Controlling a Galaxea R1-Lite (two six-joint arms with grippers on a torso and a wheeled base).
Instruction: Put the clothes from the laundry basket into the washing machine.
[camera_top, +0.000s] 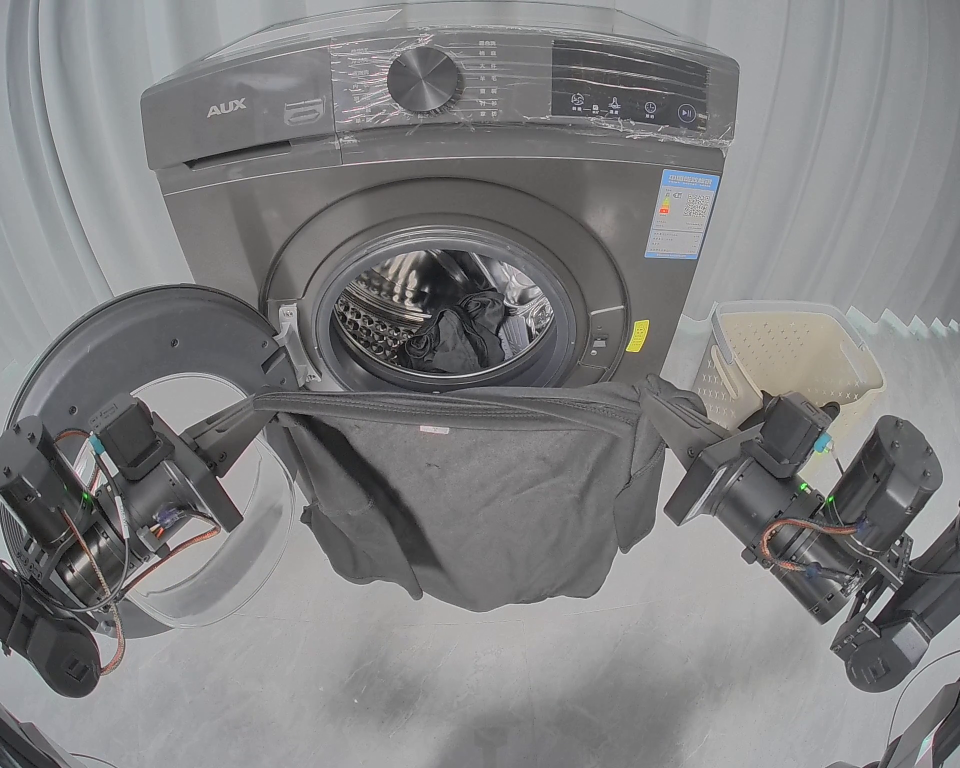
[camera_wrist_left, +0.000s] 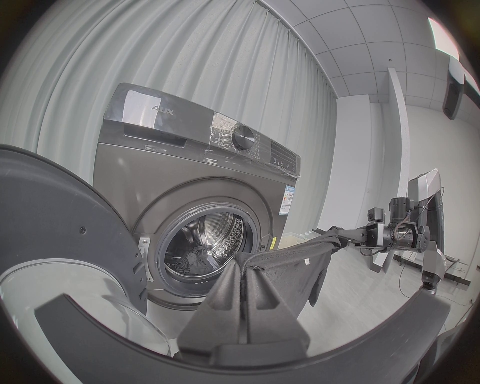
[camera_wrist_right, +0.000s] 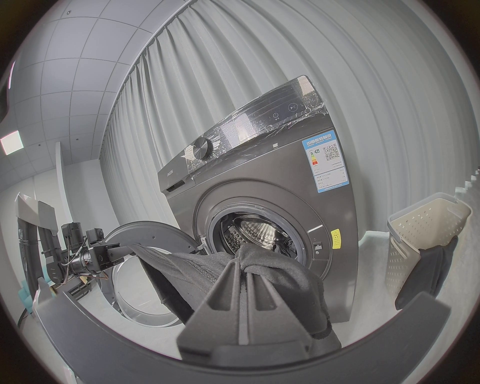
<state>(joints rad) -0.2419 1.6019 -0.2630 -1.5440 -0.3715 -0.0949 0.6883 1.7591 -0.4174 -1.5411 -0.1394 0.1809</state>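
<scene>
A dark grey shirt (camera_top: 470, 490) hangs stretched between my two grippers, just in front of and below the washing machine's (camera_top: 440, 200) round opening. My left gripper (camera_top: 262, 402) is shut on the shirt's one top corner (camera_wrist_left: 245, 265); my right gripper (camera_top: 655, 395) is shut on the other corner (camera_wrist_right: 270, 272). Inside the drum lies a black garment (camera_top: 460, 335). The cream laundry basket (camera_top: 800, 350) stands on the floor to the machine's right, and a dark cloth (camera_wrist_right: 425, 272) hangs over its side.
The machine's round door (camera_top: 140, 400) stands swung open to the left, close behind my left arm. Grey curtains (camera_top: 850, 150) run behind the machine. Bare grey floor (camera_top: 500, 680) lies below the hanging shirt.
</scene>
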